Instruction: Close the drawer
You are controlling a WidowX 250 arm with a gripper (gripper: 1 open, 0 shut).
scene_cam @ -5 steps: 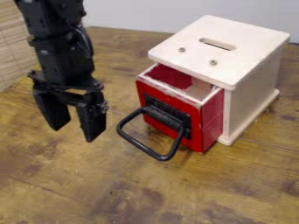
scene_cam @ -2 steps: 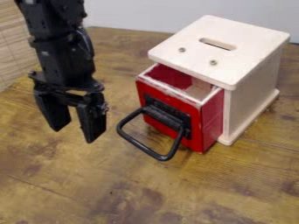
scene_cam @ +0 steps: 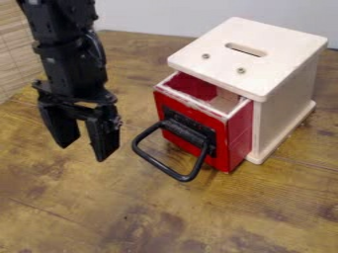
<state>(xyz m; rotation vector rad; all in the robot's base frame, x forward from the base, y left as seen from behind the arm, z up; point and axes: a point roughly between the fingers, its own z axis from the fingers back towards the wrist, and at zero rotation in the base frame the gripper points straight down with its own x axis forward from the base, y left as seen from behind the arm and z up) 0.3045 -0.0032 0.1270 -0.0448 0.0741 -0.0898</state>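
The glossy red drawer sticks partly out of the front of a cream-white wooden cabinet with a slot in its top. A black rectangular loop handle hangs from the drawer's front, down toward the table. My black gripper hangs to the left of the drawer, a short gap from the handle. Its two fingers point down, stand apart and hold nothing.
The cabinet stands on a worn wooden table. A pale wall runs behind it at the top of the view. Bare wood stretches in front of the drawer and below the gripper.
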